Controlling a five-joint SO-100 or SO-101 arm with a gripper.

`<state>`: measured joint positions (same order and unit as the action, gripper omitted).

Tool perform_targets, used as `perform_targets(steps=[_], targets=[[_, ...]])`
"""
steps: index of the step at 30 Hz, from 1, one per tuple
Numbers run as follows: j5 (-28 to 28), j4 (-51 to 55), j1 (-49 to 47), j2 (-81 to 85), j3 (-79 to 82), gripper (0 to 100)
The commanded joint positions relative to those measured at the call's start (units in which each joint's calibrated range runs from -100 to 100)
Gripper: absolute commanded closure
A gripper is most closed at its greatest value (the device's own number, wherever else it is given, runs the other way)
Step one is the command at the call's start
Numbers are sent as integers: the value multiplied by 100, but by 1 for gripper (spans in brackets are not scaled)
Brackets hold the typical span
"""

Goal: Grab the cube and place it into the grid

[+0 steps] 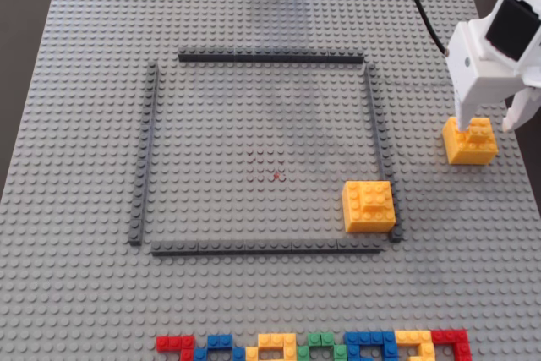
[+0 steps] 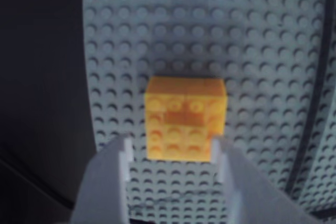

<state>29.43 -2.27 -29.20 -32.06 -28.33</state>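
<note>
Here the white two-finger hand [image 1: 489,123] stands spread over the small yellow Lego cube [image 1: 470,140], one finger at each side (contact not clear). The cube sits on the light grey studded baseplate [image 1: 76,293], right of the grid of thin dark grey strips [image 1: 270,58] in the fixed view. A twin yellow block [image 1: 368,206] sits inside the grid's lower right corner.

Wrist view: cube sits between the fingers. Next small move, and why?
Probably close the gripper. The fingers straddle the cube with gaps on both sides, and it rests on the baseplate outside the grid.
</note>
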Motion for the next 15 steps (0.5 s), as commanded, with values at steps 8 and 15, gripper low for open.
perform_targets(steps=[8, 15], targets=[[-39, -86, 21, 145, -44, 88], [-34, -81, 29, 145, -26, 90]])
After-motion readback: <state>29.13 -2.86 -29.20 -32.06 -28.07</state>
